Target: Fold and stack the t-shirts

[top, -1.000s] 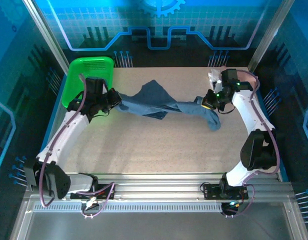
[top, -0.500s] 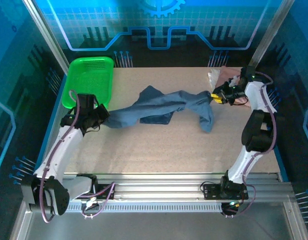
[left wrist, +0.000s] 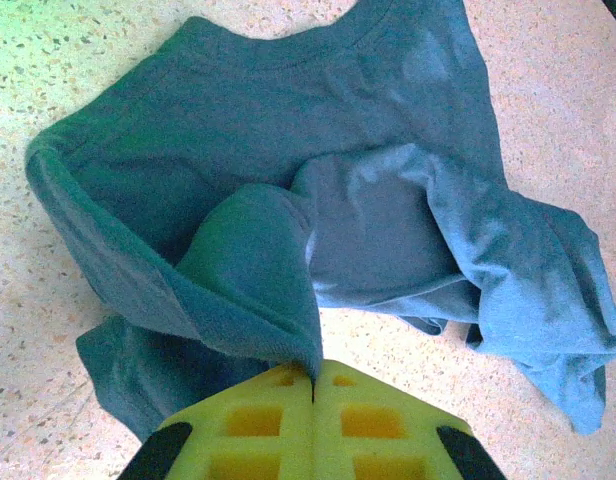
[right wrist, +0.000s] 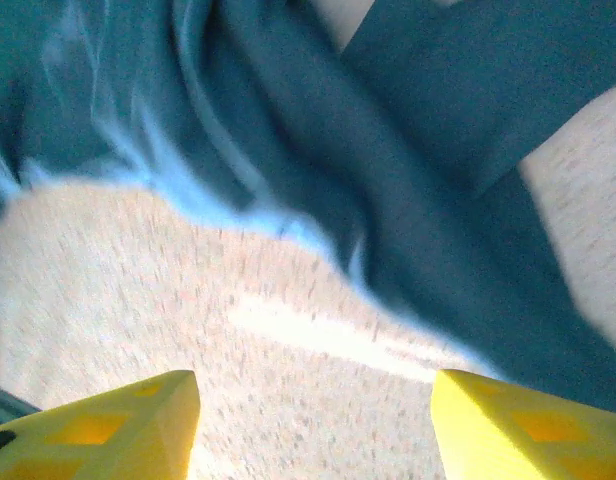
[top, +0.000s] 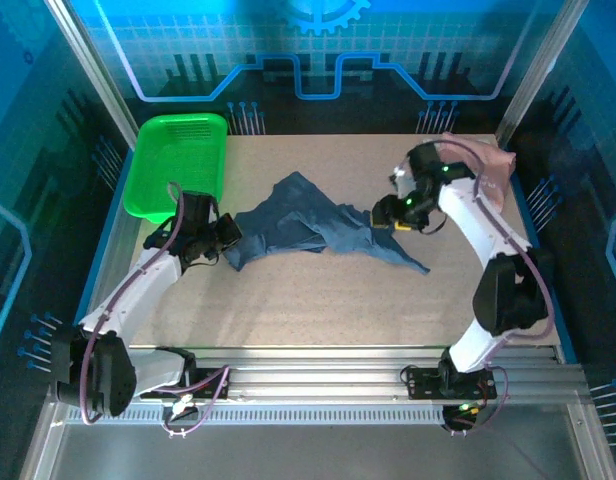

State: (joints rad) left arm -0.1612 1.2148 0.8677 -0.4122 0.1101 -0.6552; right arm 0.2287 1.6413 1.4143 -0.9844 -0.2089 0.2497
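Pinching a fold of the plain slate-blue cloth t-shirt (top: pixel 303 222) in the left gripper (top: pixel 231 236), yellow fingers (left wrist: pixel 288 385) pressed together on the cloth at the left end of the heap. Judged to be held so in order to draw that edge out flat for folding. Lay crumpled at mid-table, collar on the side away from the left gripper, one tail trailing toward the near right. Hovered the right gripper (top: pixel 384 214) over the right part of the same shirt, jaws spread wide, nothing between them, speckled beige tabletop (top: pixel 288 300) beneath; probably poised to seize a matching edge. Folded at the far right corner, partly behind the right arm: the dusty pink cloth t-shirt (top: pixel 493 165), already stacked on a whitish one. Stood at the far left corner, clear of the work: the bright green plastic mesh basket (top: pixel 178 160). Counted three shirts, one basket, two grippers. No fold made yet in the slate-blue shirt, stack already begun.
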